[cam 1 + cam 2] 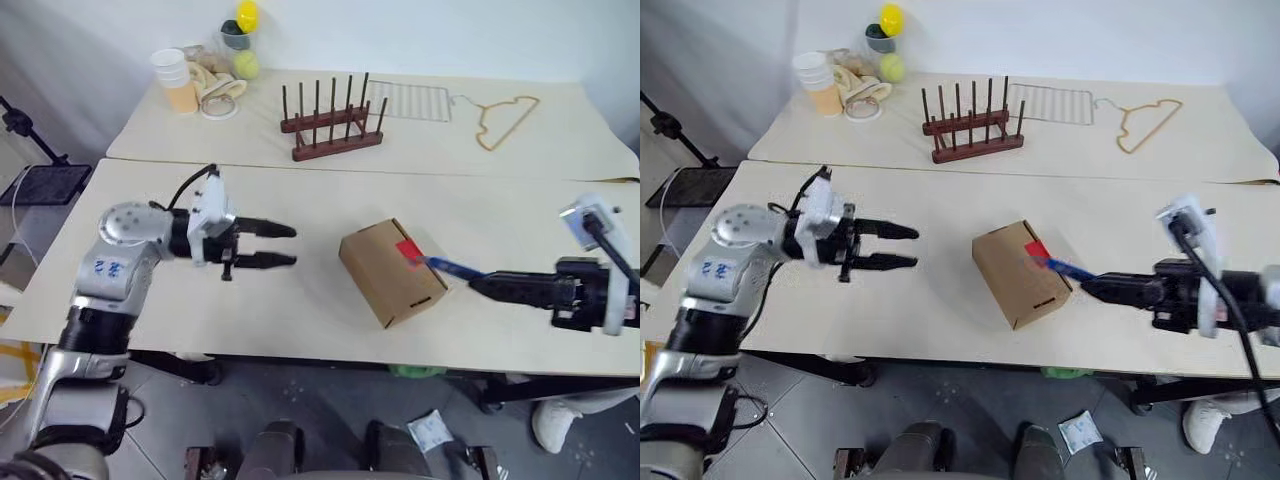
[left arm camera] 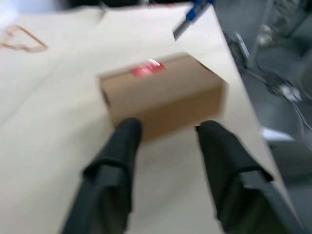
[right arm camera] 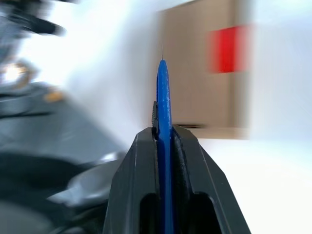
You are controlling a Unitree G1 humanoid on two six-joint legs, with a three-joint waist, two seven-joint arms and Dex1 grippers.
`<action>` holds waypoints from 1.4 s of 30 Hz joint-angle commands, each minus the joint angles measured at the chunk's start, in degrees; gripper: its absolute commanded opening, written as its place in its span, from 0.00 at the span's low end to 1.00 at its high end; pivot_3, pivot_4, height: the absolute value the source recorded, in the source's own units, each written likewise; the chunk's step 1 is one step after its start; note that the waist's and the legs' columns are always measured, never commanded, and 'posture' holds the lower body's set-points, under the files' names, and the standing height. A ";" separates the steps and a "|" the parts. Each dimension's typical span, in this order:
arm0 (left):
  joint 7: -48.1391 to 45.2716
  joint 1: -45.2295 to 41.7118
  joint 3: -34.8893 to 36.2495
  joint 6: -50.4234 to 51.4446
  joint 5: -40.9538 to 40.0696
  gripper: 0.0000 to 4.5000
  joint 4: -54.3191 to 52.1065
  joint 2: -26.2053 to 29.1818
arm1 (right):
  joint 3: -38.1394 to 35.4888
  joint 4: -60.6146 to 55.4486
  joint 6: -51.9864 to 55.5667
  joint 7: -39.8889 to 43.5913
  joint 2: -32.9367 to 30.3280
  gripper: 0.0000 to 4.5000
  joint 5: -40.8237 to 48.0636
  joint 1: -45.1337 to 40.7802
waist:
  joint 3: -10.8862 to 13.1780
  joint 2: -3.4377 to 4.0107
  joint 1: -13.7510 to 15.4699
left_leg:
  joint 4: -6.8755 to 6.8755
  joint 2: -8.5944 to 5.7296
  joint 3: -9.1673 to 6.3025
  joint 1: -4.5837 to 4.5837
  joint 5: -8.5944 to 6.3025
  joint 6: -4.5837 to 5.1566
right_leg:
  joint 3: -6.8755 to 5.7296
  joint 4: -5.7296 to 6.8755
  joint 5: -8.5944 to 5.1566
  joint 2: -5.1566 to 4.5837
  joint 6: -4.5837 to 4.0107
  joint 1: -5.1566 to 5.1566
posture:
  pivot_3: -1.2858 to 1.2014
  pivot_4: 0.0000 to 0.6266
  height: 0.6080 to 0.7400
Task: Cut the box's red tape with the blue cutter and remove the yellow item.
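Left gripper [image 1: 283, 246], at the left of the front table [image 1: 300, 310]: two black fingers spread a little with a clear gap between them, holding nothing, pointing toward the box [image 1: 390, 272] and well apart from it. Centre: brown cardboard box, flaps closed, lying skewed on the tabletop; red tape [image 1: 408, 249] on its top at the edge facing the right arm. Blue cutter [image 1: 452, 267]: tip in the air, clear of the red tape and not touching it. Right gripper [image 1: 482, 284], at the right: fingers pressed together on the cutter's handle. Rear table: wooden peg rack [image 1: 331, 128], wire rack [image 1: 412, 101], hanger [image 1: 505, 120], stacked cups [image 1: 175, 78]
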 commanded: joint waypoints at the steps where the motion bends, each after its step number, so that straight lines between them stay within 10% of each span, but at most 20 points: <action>1: 3.60 -4.89 -3.76 0.80 3.39 0.18 3.34 -5.63 | -4.75 -0.45 -1.17 -6.46 -2.24 0.01 0.34 -0.18 | 0.01 -0.01 0.03 | -0.01 -0.01 0.03 0.00 0.00 0.00 | -0.02 0.00 0.01 0.00 0.03 -0.01 | 0.52 0.24 1.00; 4: 4.07 -7.79 -6.30 -0.04 6.51 0.00 6.45 -8.72 | -1.88 -0.69 -4.40 -9.89 -4.84 0.01 1.82 -2.54 | 0.03 -0.04 -0.27 | -0.04 0.00 0.22 -0.04 0.00 -0.01 | -0.16 -0.01 0.02 0.03 0.04 -0.09 | 0.52 0.24 1.00; 14: 11.80 -14.61 -10.42 -1.09 15.79 0.00 16.04 -16.94 | 20.46 -1.27 -10.46 -12.98 -7.38 0.01 1.83 -22.64 | 0.09 -0.13 -1.60 | -0.04 0.20 0.45 -0.05 0.04 -0.11 | -0.22 0.15 0.03 0.02 0.05 -0.30 | 0.52 0.24 1.00; 23: 14.02 -12.90 -13.46 2.98 20.56 0.00 15.13 -19.00 | 42.95 5.66 -2.24 -26.15 7.61 0.01 1.83 -47.85 | 0.14 -0.23 -1.38 | 0.13 0.07 0.47 -0.76 0.11 -0.16 | -0.29 0.44 0.10 0.00 0.03 -1.06 | 0.52 0.24 1.00; 42: 14.84 -10.57 -14.02 6.40 20.94 0.00 11.13 -18.88 | 46.58 9.89 2.46 -30.32 11.66 0.01 1.83 -51.19 | 0.14 -0.23 -1.12 | 0.16 0.06 0.66 -0.80 0.12 -0.16 | -0.55 0.52 0.11 0.00 0.01 -1.05 | 0.52 0.24 1.00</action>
